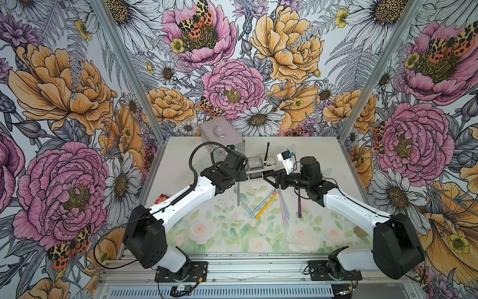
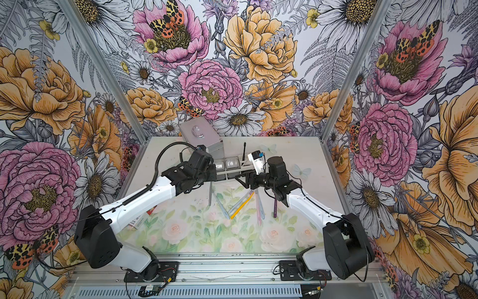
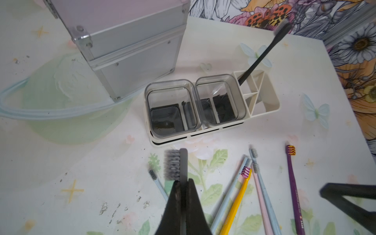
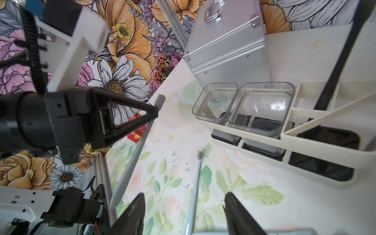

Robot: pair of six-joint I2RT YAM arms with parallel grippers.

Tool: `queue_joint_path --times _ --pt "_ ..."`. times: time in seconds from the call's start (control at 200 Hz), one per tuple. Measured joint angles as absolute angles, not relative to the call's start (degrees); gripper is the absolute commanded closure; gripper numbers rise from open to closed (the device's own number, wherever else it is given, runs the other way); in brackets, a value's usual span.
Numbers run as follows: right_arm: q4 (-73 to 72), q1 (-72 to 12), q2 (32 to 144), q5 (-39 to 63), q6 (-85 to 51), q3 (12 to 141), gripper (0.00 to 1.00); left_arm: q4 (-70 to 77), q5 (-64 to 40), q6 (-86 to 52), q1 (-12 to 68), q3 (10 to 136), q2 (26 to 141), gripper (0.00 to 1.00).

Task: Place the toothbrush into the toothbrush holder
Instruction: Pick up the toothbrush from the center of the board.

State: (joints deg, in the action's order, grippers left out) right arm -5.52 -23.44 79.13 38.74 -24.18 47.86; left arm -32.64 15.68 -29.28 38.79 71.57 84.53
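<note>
Since the left gripper (image 3: 183, 181) clamps the toothbrush (image 3: 174, 164) below its head, the handle may hit the holder (image 3: 274, 107); the right gripper (image 4: 184, 195) gapes empty.

Looks like a robot lab test cell to me, not anybody's home. Flower-print wall panels (image 1: 232, 64) framed by bare aluminium posts (image 1: 127, 64) box in a small table (image 1: 323, 155), standing beyond the left gripper (image 3: 183, 184) and off to both sides of it. The two white-and-black arms (image 1: 191, 199) are bolted to an aluminium rail (image 1: 258, 266) well in front of that gripper, and a small bare circuit board (image 1: 181, 287) with loose wires sits at the rail's front edge.
</note>
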Motion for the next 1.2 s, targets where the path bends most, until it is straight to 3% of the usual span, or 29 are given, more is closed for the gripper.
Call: queue_joint_path --times 0.731,1.051,1.201 --pt "-8.7 -34.2 85.8 41.1 -25.9 56.4 0.38 -30.5 14.3 -26.1 43.5 74.4 82.2 1.0" --pt "-10.0 -34.6 86.5 37.3 -26.6 57.2 0.56 -29.6 14.3 -26.4 43.5 74.4 80.6 1.0" --pt "-12.8 -34.6 88.2 36.5 -27.8 57.8 0.57 -28.6 14.2 -27.2 42.8 74.1 79.4 1.0"
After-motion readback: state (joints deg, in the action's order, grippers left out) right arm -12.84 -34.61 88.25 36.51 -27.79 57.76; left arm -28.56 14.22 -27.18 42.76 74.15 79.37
